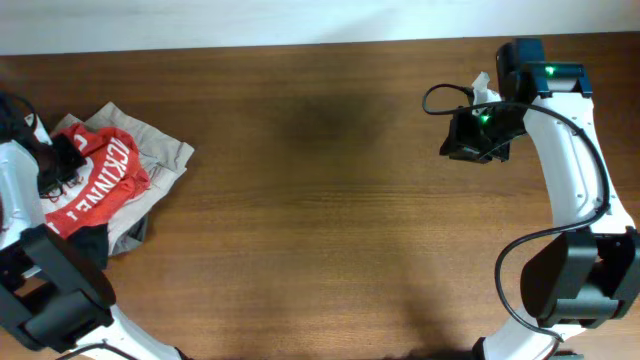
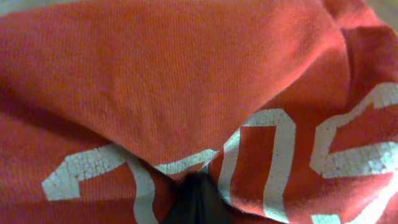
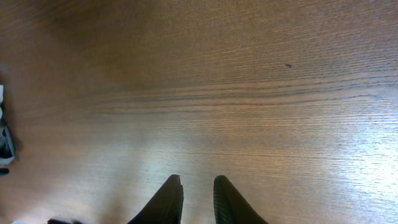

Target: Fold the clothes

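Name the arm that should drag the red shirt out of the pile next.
Left. The left gripper is shut on the red shirt; the right gripper hovers over bare table at the far side, holding nothing.

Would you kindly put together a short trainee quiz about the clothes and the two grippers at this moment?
1. True or false: the right gripper holds a garment.
2. The soft red T-shirt with white lettering lies on: A) a blue towel; B) a crumpled beige-grey garment; C) a white tray.
3. Which gripper is shut on the red T-shirt?
Key: 1 false, it hangs over the brown wooden table with nothing between its fingers. 2 B. 3 the left gripper.
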You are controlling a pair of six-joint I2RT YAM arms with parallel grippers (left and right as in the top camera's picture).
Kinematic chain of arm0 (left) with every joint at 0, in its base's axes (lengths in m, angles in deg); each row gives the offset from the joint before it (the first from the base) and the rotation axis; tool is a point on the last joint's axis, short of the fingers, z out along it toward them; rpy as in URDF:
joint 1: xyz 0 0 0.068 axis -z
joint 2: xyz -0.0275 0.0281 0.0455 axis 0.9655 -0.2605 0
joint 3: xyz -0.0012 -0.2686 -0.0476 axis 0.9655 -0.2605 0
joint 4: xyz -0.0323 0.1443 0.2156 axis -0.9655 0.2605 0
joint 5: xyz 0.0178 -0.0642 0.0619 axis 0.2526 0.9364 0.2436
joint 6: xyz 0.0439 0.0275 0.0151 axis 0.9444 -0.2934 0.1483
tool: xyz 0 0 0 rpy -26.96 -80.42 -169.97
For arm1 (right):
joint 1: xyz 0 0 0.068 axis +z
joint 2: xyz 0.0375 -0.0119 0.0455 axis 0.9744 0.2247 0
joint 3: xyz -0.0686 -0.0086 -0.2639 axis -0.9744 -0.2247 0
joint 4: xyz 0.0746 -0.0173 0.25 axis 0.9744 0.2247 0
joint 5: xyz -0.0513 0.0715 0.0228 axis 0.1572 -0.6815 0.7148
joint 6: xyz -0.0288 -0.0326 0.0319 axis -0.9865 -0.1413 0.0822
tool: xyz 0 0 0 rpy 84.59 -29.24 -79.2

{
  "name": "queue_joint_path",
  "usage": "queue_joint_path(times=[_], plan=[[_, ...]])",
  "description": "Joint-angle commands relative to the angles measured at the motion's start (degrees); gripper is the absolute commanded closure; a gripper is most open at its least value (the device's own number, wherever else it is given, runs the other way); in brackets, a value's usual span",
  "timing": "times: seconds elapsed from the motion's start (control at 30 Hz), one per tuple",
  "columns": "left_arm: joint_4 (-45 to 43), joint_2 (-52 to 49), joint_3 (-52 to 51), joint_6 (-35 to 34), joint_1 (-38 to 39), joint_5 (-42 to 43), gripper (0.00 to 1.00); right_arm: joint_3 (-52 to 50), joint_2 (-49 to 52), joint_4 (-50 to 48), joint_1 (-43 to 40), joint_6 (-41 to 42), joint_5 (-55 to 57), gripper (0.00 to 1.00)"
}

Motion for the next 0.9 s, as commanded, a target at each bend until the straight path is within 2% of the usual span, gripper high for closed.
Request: queue_joint_path(times=[0.0,0.1,0.2,0.27,0.4,0.5,0.67,0.73,0.77,0.8,0.83,0.87], plan=[[5.33,1.18,5.25,-1.18,-0.74,-0.87,0.89,0.9,-0.07,-0.55,0.31,-1.03,-1.05,0.78],[11.67,4.31,13.62,-1.16,-0.72,2.23,0.82,3.23,-0.48,-0.48,0.31,-3.69,-1.11,0.78],[19.93,7.65,23.02,-0.66,-0.72,6.01,0.59,6.71,-2.45,-0.55,0.31,-5.33,-1.18,0.78],[24.35,9.84,27.74,1.95,-0.5,8.59,0.5,9.03,-4.31,-0.55,0.31,-6.95,-1.18,0.78],[32.48,15.19,33.7,7.26,1.03,9.73,0.49,13.11,-9.57,-0.52,0.33,-10.67,-1.33,0.75],[36.65,19.91,34.1,10.4,3.52,9.75,0.58,14.01,-15.19,-0.48,0.31,-11.61,-1.36,0.74],[42.51,26.05,33.86,14.12,10.36,9.75,0.59,14.01,-23.98,1.36,0.31,-11.61,-1.31,0.71],[42.49,28.44,32.52,14.12,13.57,9.57,0.58,14.01,-26.45,2.27,0.31,-11.61,-1.29,0.55],[42.49,29.38,31.89,14.05,15.06,9.14,0.46,14.01,-27.47,2.93,0.31,-11.58,-1.25,0.45],[42.49,30.25,31.28,13.92,16.33,8.44,0.01,14.01,-28.26,3.58,0.31,-11.56,-1.27,0.36],[42.49,30.99,30.73,13.94,17.25,7.61,0.01,14.01,-28.92,4.24,0.31,-11.56,-1.29,0.01],[42.49,31.52,30.32,13.94,17.81,7.04,0.01,14.01,-29.38,4.79,0.31,-11.54,-1.31,0.01]])
